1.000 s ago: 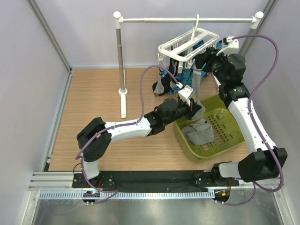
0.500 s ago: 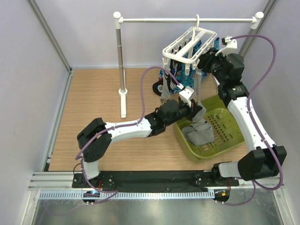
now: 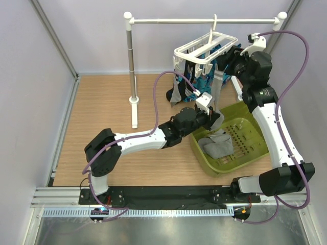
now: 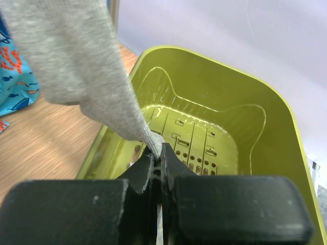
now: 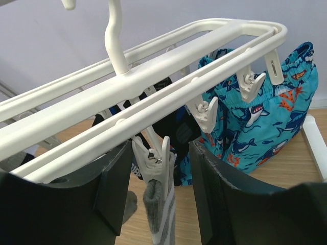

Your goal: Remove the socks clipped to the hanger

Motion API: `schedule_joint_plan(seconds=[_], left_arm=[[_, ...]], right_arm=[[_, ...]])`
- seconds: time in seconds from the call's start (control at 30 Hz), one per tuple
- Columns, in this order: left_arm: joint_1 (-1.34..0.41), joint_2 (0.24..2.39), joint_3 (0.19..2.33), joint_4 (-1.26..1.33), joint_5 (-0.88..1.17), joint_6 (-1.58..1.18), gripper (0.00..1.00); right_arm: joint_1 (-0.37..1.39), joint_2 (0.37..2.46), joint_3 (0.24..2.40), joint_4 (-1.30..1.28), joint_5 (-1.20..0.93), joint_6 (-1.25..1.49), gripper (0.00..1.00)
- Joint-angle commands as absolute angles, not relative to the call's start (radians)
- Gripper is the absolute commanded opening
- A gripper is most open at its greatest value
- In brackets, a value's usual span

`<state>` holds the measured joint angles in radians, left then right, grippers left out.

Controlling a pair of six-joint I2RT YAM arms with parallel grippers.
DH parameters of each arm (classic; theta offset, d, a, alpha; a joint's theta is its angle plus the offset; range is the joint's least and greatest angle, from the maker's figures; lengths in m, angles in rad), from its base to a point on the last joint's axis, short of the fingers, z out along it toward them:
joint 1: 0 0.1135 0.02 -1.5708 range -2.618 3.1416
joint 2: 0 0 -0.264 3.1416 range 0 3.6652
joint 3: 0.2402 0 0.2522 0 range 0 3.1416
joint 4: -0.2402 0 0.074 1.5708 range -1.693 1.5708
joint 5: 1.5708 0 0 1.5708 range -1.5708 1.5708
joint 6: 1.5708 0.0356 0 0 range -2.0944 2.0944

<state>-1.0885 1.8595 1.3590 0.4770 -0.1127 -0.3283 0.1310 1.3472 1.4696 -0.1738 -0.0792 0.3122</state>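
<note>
**Top external view.** Hanging by its hook from the white rail stand (image 3: pixel 204 21), the hanger (image 3: pixel 207 48) sat tilted over the back right of the wooden bench (image 3: pixel 102 112).
- Under the frame: blue patterned cloth (image 3: pixel 203 80), dark socks, and a second grey sock (image 3: pixel 176 93) dangling at the left.
- One grey sock (image 3: pixel 216 89) ran down from the hanger to the left tool (image 3: pixel 213 118), which was held over the back rim of the green basket (image 3: pixel 258 153).
- Loose socks (image 3: pixel 217 144), grey, lay in a heap inside the basket.
- The right tool (image 3: pixel 231 55) was raised to the right end of the hanger; its state could not be told from here.

**Left wrist view.** The left tool (image 4: pixel 158 158) had its fingers pressed together, pinching the lower tip of the grey sock (image 4: pixel 76 61).
- The fabric rose up and to the left from the pinch.
- Basket (image 4: pixel 265 117) lay directly below and ahead, its perforated floor visible.
- Blue patterned cloth (image 4: pixel 15 87) showed at the left edge, above the bench (image 4: pixel 46 143).

**Right wrist view.** The right tool (image 5: pixel 159 173) stood spread, one dark finger on each side of a clip peg (image 5: pixel 153 158) under the hanger (image 5: pixel 153 81).
- Whether the fingers touched the peg could not be told.
- The peg gripped a banded cuff (image 5: pixel 159 219), grey with white stripes.
- Black socks (image 5: pixel 173 127) hung just behind.
- Blue patterned cloth (image 5: pixel 260 122) was clipped further right, with empty pegs beside it.
</note>
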Motion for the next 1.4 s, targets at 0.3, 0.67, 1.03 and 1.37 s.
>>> schedule_joint_plan(seconds=[0.3, 0.67, 1.03, 1.37], left_arm=[[-1.098, 1.865, 1.414, 0.472, -0.149, -0.298, 0.0], [-1.108, 1.875, 1.427, 0.463, -0.153, -0.299, 0.0], [-1.115, 1.868, 1.41, 0.457, -0.158, -0.311, 0.0], [-1.118, 1.865, 1.414, 0.46, -0.16, -0.307, 0.0]], right_arm=[[0.135, 1.368, 1.532, -0.181, -0.061, 0.308, 0.58], [0.135, 1.31, 1.416, -0.052, -0.098, 0.293, 0.64], [0.138, 1.261, 1.401, -0.103, -0.114, 0.268, 0.7], [0.138, 1.262, 1.353, -0.06, -0.149, 0.261, 0.68]])
